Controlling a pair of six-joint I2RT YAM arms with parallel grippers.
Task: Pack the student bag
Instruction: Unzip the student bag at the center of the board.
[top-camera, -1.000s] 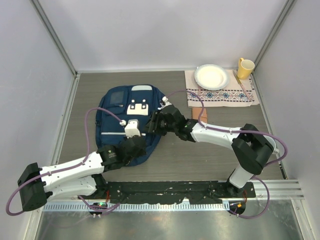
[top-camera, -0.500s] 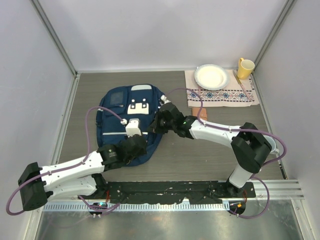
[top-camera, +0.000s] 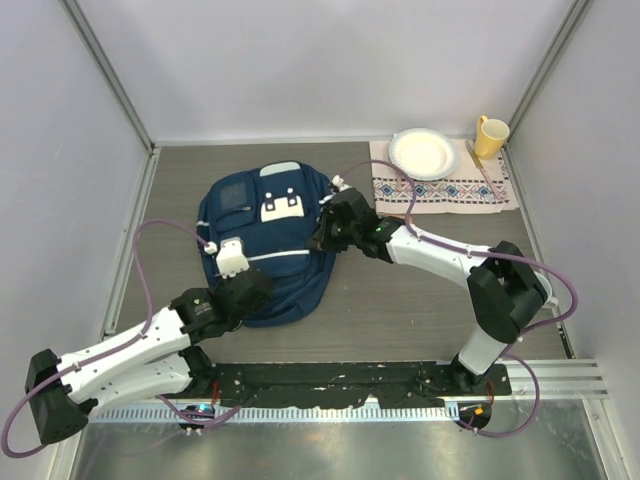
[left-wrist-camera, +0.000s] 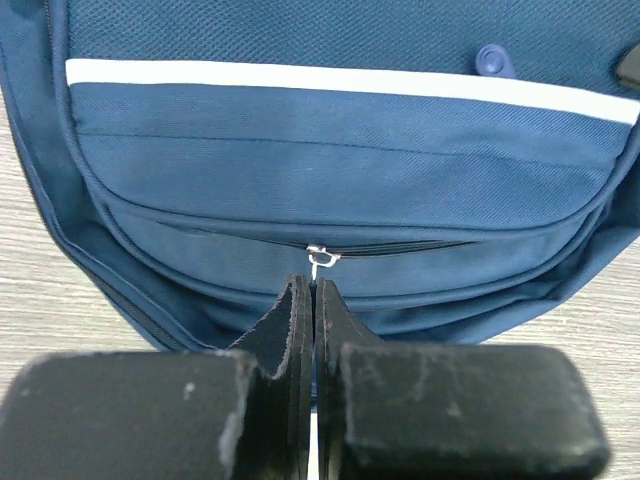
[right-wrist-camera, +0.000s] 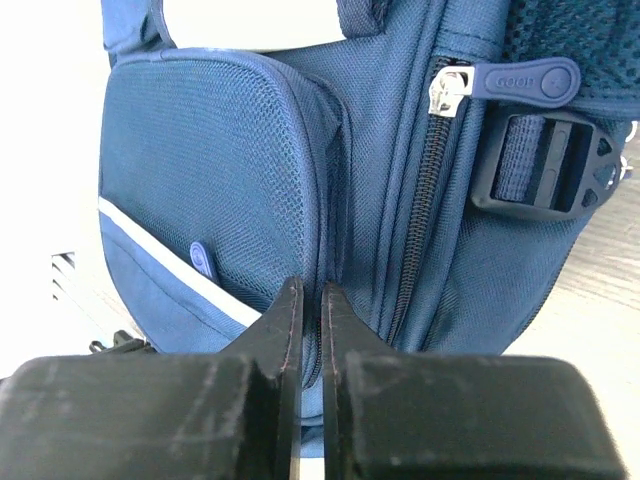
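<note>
The navy student bag (top-camera: 262, 235) lies flat on the table at centre left, its white buckle patch facing up. My left gripper (top-camera: 250, 291) is at the bag's near edge. In the left wrist view it (left-wrist-camera: 316, 286) is shut on the small metal zipper pull (left-wrist-camera: 318, 259) of the front pocket, below the pale stripe on the bag (left-wrist-camera: 340, 140). My right gripper (top-camera: 323, 236) is at the bag's right side. In the right wrist view it (right-wrist-camera: 312, 291) is shut on a fold of the bag (right-wrist-camera: 230, 170), between the mesh pocket and the side zipper.
An embroidered cloth (top-camera: 450, 190) at the back right carries a white plate (top-camera: 424, 153), with a yellow mug (top-camera: 489, 136) beside it. Grey walls close in the table on three sides. A black strap buckle (right-wrist-camera: 545, 165) and a rubber zipper tab (right-wrist-camera: 520, 78) sit on the bag's side.
The right gripper has closed on the bag's side fabric and shifted toward the back. The left gripper has moved left along the bag's near edge. The bag has bulged and shifted a little.
</note>
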